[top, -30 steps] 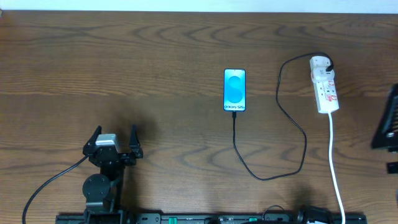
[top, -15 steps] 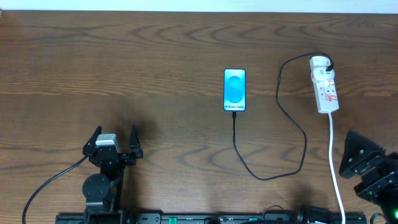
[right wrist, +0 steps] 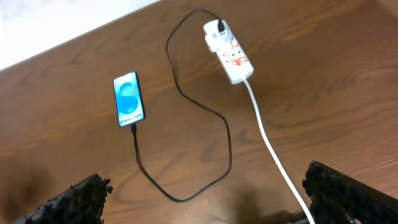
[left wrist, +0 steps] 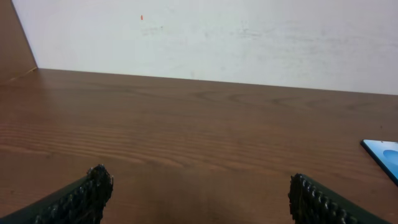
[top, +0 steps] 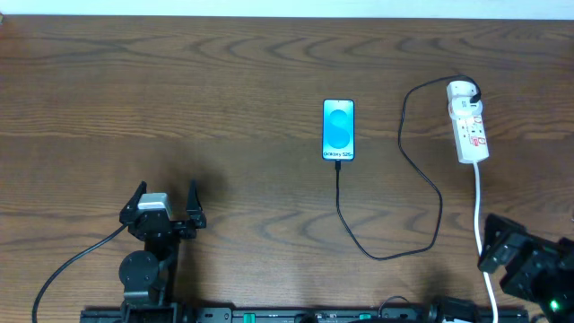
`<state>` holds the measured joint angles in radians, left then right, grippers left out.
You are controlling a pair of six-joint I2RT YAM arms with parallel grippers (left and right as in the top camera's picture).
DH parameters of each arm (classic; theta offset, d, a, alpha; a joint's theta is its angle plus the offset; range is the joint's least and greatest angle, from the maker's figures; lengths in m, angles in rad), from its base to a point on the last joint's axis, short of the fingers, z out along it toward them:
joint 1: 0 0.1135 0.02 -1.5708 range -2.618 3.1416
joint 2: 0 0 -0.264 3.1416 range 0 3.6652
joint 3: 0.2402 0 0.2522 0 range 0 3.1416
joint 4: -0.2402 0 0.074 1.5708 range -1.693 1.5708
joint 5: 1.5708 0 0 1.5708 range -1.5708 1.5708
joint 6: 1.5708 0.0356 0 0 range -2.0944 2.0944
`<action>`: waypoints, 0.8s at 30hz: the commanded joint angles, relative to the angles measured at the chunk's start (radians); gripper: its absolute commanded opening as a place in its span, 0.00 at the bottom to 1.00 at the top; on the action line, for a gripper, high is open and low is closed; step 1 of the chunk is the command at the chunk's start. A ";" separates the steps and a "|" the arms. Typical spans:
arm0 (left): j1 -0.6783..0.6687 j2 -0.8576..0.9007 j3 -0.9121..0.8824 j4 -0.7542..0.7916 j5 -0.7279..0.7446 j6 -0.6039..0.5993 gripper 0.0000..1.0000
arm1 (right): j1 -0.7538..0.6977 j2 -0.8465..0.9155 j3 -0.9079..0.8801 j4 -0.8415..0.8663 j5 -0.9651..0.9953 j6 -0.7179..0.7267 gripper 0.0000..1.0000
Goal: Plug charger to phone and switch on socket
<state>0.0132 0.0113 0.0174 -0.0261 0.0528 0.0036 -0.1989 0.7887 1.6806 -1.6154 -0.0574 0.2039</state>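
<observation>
Overhead: phone (top: 339,129) lies mid-counter (top: 224,81), screen lit, well apart from my left gripper (top: 166,191). That gripper sits at the near-left edge, fingers spread and pointing toward the far side. Charger (top: 421,179) meets the phone's near end, loops right, then runs up to the socket's (top: 469,126) far end. My right gripper (top: 502,249) is at the near-right corner, just beside the socket's white cord (top: 482,215).

Left wrist: gripper wide apart, well above the counter, phone corner at the far right.

Right wrist: gripper wide apart, arm raised. Phone, charger and socket all lie ahead, well apart from it.
</observation>
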 commanded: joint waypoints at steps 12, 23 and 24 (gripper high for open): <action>0.005 0.000 -0.013 -0.041 -0.013 -0.001 0.93 | 0.159 -0.309 -0.718 0.611 -0.062 -0.026 0.99; 0.005 0.000 -0.013 -0.040 -0.013 -0.001 0.93 | 0.215 -0.661 -1.297 1.092 -0.062 -0.025 0.99; 0.005 0.000 -0.013 -0.040 -0.013 -0.001 0.93 | 0.216 -0.681 -1.328 1.122 -0.062 -0.025 0.99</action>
<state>0.0132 0.0113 0.0212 -0.0322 0.0525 0.0036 0.0013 0.1703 0.4309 -0.5522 -0.1143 0.1886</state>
